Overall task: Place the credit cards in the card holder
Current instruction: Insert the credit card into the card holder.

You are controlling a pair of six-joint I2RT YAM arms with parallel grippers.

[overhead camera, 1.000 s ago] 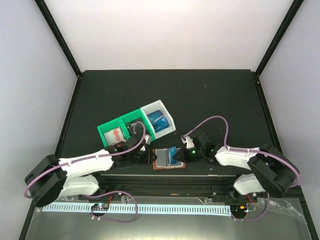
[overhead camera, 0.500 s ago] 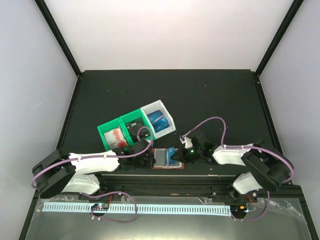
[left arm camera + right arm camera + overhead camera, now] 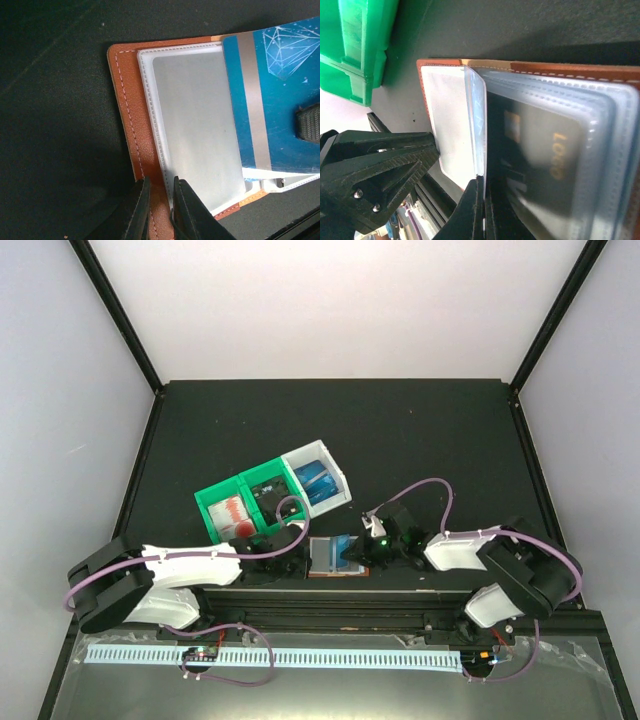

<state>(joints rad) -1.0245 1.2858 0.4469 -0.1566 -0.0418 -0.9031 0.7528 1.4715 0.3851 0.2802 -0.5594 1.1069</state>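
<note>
- Locate the card holder (image 3: 320, 558): it lies open and flat on the surface (image 3: 400, 420), close to the near edge, btwn the two arms.
- L pincer (image 3: 159, 212): narrow, w/ only a slim gap btwn the fingertips. You see it at the holder's left end. Its tips are over the brown leather border by the near-left corner, just beside the outermost clear pocket (image 3: 195, 130). You cannot tell whether it clamps the leather or only presses on it.
- R pincer (image 3: 481, 200): closed on the blue card (image 3: 280, 100), pinching it by one edge. In the R wrist view the card stands edge-on, rising straight from the fingertips.
- Blue card pos.: over the holder's right half, overlapping the clear pocket, grey stripe toward the L pincer. The L pincer is near the card but apart from it.
- A black card (image 3: 535, 150) w/ gold lettering sits inside a pocket, on the side of the blue card away from the L pincer.
- Beyond the holder and to its left you find the green bins (image 3: 207, 508) and the white bin (image 3: 298, 457), which holds blue items.
</note>
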